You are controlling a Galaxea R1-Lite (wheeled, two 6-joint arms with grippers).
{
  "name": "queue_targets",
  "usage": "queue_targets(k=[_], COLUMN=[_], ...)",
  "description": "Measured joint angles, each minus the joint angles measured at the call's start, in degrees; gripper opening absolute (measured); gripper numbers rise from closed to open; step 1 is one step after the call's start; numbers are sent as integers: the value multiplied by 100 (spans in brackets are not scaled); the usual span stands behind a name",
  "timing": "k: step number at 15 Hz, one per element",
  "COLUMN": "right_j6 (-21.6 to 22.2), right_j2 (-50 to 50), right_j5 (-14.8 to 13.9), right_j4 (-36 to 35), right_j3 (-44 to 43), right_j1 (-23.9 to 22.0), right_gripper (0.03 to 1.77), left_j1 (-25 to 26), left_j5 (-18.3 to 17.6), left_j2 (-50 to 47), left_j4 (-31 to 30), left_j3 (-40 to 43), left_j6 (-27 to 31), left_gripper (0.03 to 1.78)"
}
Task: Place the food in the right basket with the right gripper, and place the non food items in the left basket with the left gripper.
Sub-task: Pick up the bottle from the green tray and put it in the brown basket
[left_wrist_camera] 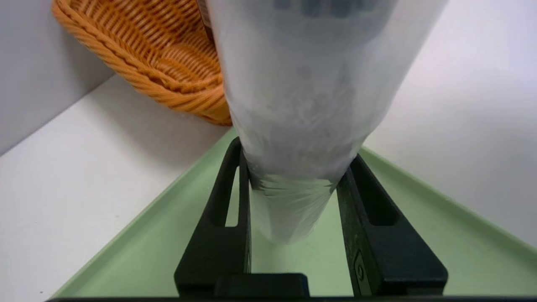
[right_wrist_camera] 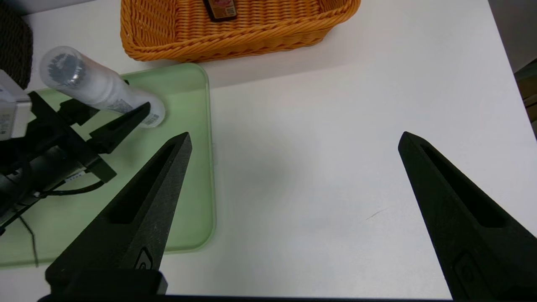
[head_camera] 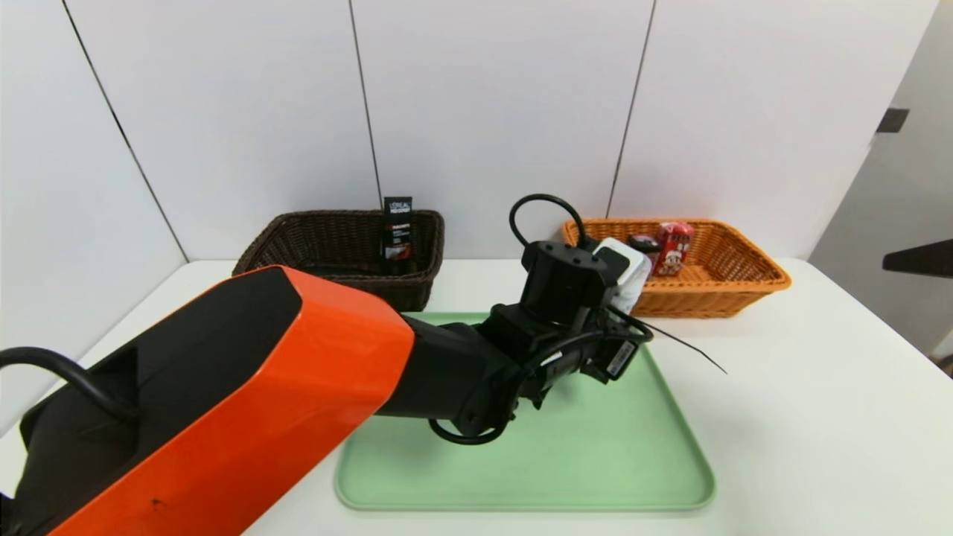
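head view shows our left arm reaching across the green tray [head_camera: 595, 461] toward the orange basket [head_camera: 744, 286], its wrist hiding the fingertips from above. in the left wrist view our left pincer [left_wrist_camera: 293, 167] is clamped on the slim white bottle [left_wrist_camera: 302, 84], one black finger [left_wrist_camera: 218, 235] pressed against each side of its frosted body, the bottle sticking out past the fingertips with the tray below it and the orange basket beyond. from the right wrist view we see the same bottle [right_wrist_camera: 100, 88] held tilted over the tray's corner nearest the orange basket, its grey capped end toward that camera.

our right pincer [right_wrist_camera: 293, 142] hangs above the bare white bench [right_wrist_camera: 314, 167] beside the tray, its jaws spread wide and holding nothing.

the orange basket sits at the back right of the bench. in it we see the red drink carton [head_camera: 674, 248] with the cartoon face standing upright, and a dark pack [head_camera: 644, 244] just beside it. the dark brown basket [head_camera: 327, 246] sits at the back left, with the black l'oreal tube [head_camera: 397, 227] standing against its rear corner.
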Motion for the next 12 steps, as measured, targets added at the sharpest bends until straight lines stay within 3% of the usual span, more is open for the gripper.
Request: queue_targets(k=[4,7,12], right_j6=[0,2,2], right_j2=[2,11,35], right_j5=[33,57,61], right_j4=[-2,-30,-39], right_j3=[1,1,1], right_j1=[-1,5,33], right_gripper=[170,170,170], left_j1=[9,100,948], left_j5=[0,0,0], left_j2=[-579,-1248,-2227], left_j4=[63,551,1438], left_j3=[267,328,171], left_j6=[7,7,29], left_gripper=[60,60,60])
